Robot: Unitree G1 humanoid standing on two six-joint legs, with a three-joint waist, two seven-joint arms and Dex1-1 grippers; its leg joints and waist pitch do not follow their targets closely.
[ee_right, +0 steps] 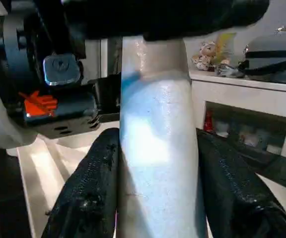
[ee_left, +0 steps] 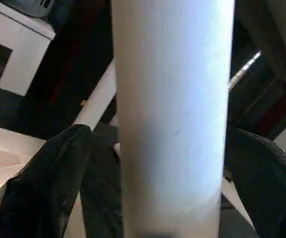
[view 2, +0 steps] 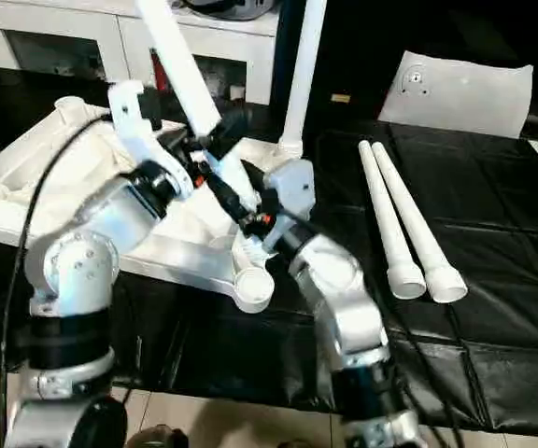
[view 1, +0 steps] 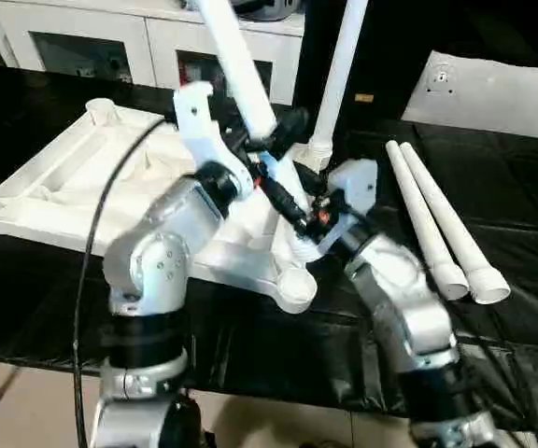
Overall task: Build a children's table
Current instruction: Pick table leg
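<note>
Tabletop (view 1: 54, 196) lies upside down on the black bench (view 1: 521, 233), ribs up. One leg (view 1: 339, 75) stands upright in the far corner socket. Tilted leg (view 1: 241, 70) sits between both hands: right hand (ee_right: 155, 193) clamped on it low down, left hand (ee_left: 170, 163) spread wide around it, fingers apart from it. Two spare legs (view 1: 442, 224) lie side by side on the bench to the right.

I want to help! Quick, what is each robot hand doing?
Left gripper: fingers spread wide around the tilted white plastic table leg.
Right gripper: shut on the same leg, lower down.
</note>
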